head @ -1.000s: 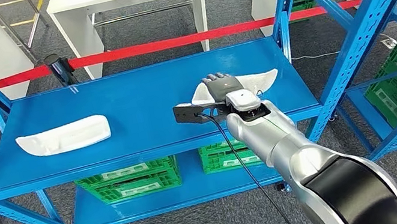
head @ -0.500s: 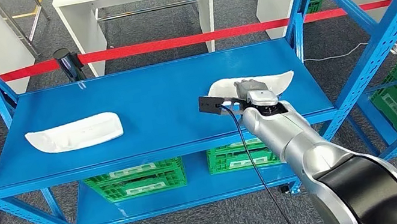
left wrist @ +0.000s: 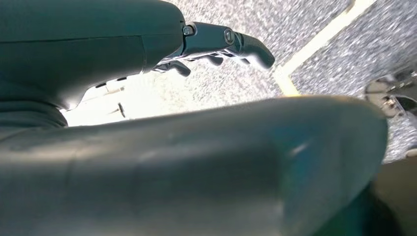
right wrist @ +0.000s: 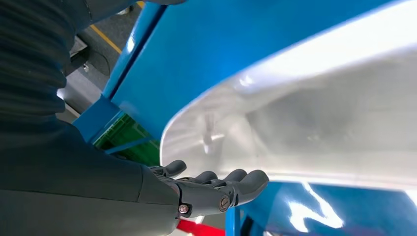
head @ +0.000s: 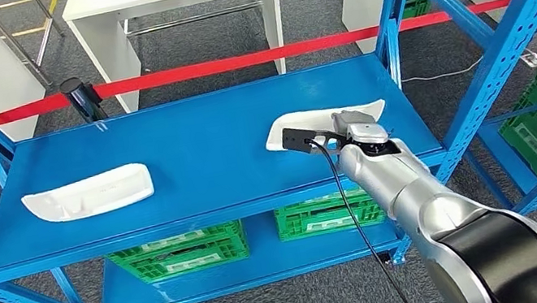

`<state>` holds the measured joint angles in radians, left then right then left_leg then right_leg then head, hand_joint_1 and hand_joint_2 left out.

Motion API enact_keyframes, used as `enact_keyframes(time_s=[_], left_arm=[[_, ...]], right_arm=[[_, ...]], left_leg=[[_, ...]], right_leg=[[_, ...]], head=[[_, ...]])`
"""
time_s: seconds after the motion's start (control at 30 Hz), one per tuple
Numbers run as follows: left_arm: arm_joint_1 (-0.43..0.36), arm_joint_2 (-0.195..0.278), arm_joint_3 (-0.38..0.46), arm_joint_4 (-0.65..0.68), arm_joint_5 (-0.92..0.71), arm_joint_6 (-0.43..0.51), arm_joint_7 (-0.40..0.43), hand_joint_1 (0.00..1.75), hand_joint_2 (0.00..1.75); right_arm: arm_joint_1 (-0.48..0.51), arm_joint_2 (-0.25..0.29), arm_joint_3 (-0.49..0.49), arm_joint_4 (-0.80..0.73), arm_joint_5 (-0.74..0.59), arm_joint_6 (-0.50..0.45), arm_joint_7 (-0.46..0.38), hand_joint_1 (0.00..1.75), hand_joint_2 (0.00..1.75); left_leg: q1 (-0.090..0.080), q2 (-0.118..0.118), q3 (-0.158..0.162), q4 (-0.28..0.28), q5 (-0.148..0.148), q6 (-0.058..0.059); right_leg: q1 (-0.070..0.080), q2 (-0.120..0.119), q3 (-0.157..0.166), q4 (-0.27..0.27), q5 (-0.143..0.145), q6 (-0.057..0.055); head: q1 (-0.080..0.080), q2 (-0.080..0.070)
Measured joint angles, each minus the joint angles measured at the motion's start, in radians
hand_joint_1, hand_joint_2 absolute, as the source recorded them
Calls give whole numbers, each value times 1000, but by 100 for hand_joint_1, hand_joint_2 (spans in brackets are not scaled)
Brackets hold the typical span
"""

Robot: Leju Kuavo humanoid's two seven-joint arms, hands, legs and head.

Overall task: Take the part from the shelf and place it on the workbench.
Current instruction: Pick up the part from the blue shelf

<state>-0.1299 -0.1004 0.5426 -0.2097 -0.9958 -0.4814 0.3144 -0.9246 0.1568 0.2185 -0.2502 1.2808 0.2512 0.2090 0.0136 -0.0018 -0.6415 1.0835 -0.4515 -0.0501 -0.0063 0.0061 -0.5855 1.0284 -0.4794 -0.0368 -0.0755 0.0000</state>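
At the left of the head view we see a white part [head: 89, 194] lying flat on the blue shelf [head: 198, 143]. Right of centre a second white part [head: 320, 123] lies on the same shelf, with our right robot hand [head: 349, 123] over its near edge; we cannot tell whether it grips. Our left robot hand [left wrist: 216, 46] hangs over grey floor, fingers loosely extended, holding nothing.

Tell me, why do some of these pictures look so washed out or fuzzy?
Head view: sharp and evenly lit. Left wrist view: the left hand is a dark silhouette against a glaring, overexposed floor, soft with blur. Right wrist view: the white part sits too close, blurred, with bright glare; the right hand stays crisp.
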Motion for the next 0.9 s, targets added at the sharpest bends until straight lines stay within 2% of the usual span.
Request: enact_keyframes(time_s=[0.07,0.13,0.2,0.23,0.3,0.33,0.37,0.4,0.47,0.5,0.53,0.6,0.67,0.7,0.77,0.83,0.87,0.9], left_arm=[[-1,0,0,0,0,0,-2,0,0],[-1,-1,0,0,-1,0,-3,0,0],[-2,-1,0,0,-1,0,-4,0,0],[-2,-1,1,-1,-2,0,-4,0,0],[-2,-1,3,-1,-3,0,-4,0,0],[-1,-2,4,-1,-3,0,-4,0,0],[0,-2,6,-1,-4,0,-4,0,0],[0,-3,9,-1,-5,0,-4,0,0],[1,-5,13,-1,-5,0,-4,0,0],[1,-6,14,-1,-5,0,-4,0,0],[1,-6,15,-1,-4,0,-4,0,0],[0,-8,16,-1,-3,0,-4,0,0],[0,-8,17,-1,-3,0,-4,0,0],[0,-9,19,-1,-2,0,-4,0,0],[0,-8,22,-1,-1,0,-4,0,0],[1,-9,25,-1,0,0,-7,0,0],[3,-8,26,-1,0,0,-8,0,0],[4,-8,29,-1,1,0,-10,0,0]], right_arm=[[0,-2,-1,0,1,0,-3,0,175],[1,-4,-1,0,11,0,-10,0,175],[-1,-6,2,0,43,1,-33,0,175],[-1,-8,8,0,69,2,-49,0,175],[1,-10,32,0,126,9,-81,0,175],[4,-11,48,1,152,13,-95,0,175],[6,-11,65,1,173,16,-108,0,175],[7,-11,81,1,189,18,-120,0,175],[3,-11,109,1,207,20,-138,0,175],[-1,-10,121,1,212,21,-146,0,175],[-5,-8,132,1,216,22,-154,0,175],[-8,-4,149,1,220,23,-168,0,175],[-9,0,159,1,220,21,-181,0,175],[-10,2,162,1,219,18,-188,0,175],[-12,10,166,0,215,9,-203,0,175],[-10,17,169,1,202,-4,-217,0,175],[-8,20,169,1,190,-12,-223,0,175],[-7,23,169,1,176,-21,-227,0,175]], left_leg=[[-3,-1,25,-45,0,13],[-3,-3,26,-48,0,29],[-1,-3,30,-52,0,43],[1,-2,32,-54,0,48],[0,-2,33,-53,-3,54],[0,-2,33,-53,-4,55],[0,-2,34,-53,-5,56],[0,-3,36,-52,-7,55],[0,-5,43,-52,-11,51],[-1,-7,45,-52,-13,47],[-3,-7,46,-52,-15,42],[-4,-8,48,-55,-17,30],[-3,-7,49,-56,-19,18],[-4,-6,42,-40,-29,13],[-2,-4,-5,54,-76,4],[-1,-4,-76,186,-125,-2],[-1,-4,-97,220,-127,-4],[-1,-4,-100,216,-110,-5]], right_leg=[[3,0,-1,5,-6,11],[2,0,0,4,-8,20],[0,-1,-14,36,-29,32],[-1,-2,-37,82,-52,37],[-2,-2,-108,217,-108,44],[-2,-2,-141,273,-122,46],[-2,-2,-159,296,-117,45],[-2,-2,-157,278,-93,43],[-1,-2,-100,146,-17,33],[2,-3,-69,78,8,28],[4,-2,-46,31,21,23],[10,-1,-32,5,18,16],[6,-1,-26,-3,22,5],[3,-2,-22,-8,24,-2],[0,-3,-15,-14,26,-12],[0,-2,-13,-14,23,-17],[1,-2,-12,-13,21,-17],[1,-2,-9,-12,18,-16]], head=[[0,0],[1,0],[1,0],[1,0],[1,0],[1,0],[1,0],[1,0],[1,0],[1,0],[1,0],[1,0],[1,0],[0,0],[-1,0],[-2,0],[-2,0],[-2,0]])
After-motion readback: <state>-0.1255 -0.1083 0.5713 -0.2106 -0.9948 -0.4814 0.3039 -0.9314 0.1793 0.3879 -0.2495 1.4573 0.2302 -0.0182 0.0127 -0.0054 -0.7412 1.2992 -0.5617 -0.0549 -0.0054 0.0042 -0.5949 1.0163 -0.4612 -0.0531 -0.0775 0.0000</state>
